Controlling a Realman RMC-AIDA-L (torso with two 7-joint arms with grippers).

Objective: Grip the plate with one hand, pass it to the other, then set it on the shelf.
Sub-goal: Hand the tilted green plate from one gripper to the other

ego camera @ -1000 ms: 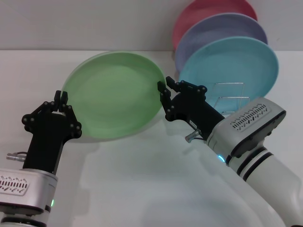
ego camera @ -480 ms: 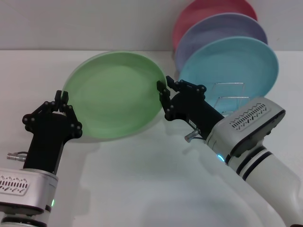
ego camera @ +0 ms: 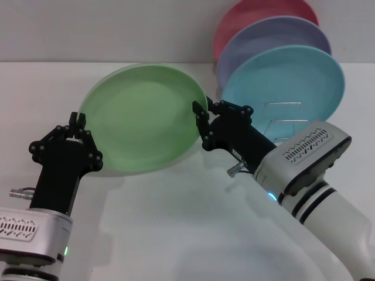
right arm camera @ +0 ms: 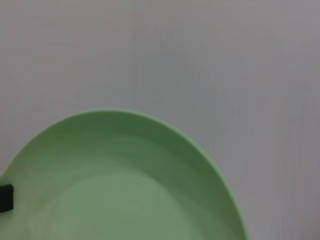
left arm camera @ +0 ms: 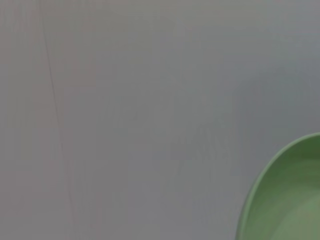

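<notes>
The light-green plate (ego camera: pixel 140 120) hangs tilted above the white table, held by its rim on two sides. My left gripper (ego camera: pixel 78 124) is shut on its left rim. My right gripper (ego camera: pixel 205 111) is closed over its right rim, one finger on each face. The plate also shows in the left wrist view (left arm camera: pixel 290 200) and fills the lower part of the right wrist view (right arm camera: pixel 120 185). The silver wire shelf (ego camera: pixel 285 120) stands at the back right, behind my right arm, partly hidden by it.
A turquoise plate (ego camera: pixel 287 79), a lavender plate (ego camera: pixel 275 32) and a pink plate (ego camera: pixel 246 14) stand upright in the shelf, one behind the other. The white table (ego camera: pixel 176 234) lies below both arms. A grey wall is behind.
Both grippers and the plate have shifted only a few pixels. My right gripper has edged slightly left onto the rim. Nothing has been let go.
</notes>
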